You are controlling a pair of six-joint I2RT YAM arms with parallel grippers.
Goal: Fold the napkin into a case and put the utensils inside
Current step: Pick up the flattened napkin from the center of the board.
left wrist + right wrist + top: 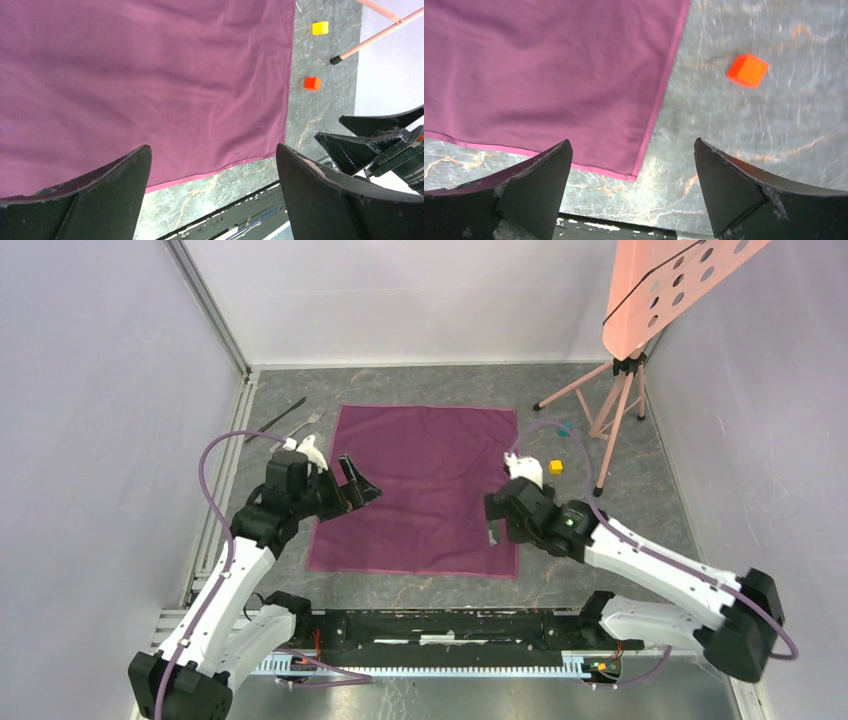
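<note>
At the centre of the table (620, 540), the napkin (420, 490) lies spread flat in what looks like a single layer, roughly square, with only shallow wrinkles and no fold or turned-up edge visible in any view. No case has been formed. Just beyond the napkin's far-left corner lie the utensils, the fork (305, 425) nearest the corner and the knife (277, 418) a little further left; both are on bare table and clear of the cloth. Assessment: the task has not visibly begun, and the folding and the loading of both utensils are all outstanding. The left gripper (358, 483) is over the napkin's left edge about midway along it, angled inward across the cloth. Its jaws are spread wide and empty, and its wrist view looks across the fabric to the near and right hems. The right gripper (492, 518) is above the napkin's near-right corner, also wide apart and holding nothing. Its wrist view places that corner between the fingertips (551, 165). Both appear to be clear of the fabric, though contact cannot be ruled out from above. To the right of the napkin's right edge lie a yellow cube (555, 467) and an orange cube (748, 70); neither belongs to the task.
</note>
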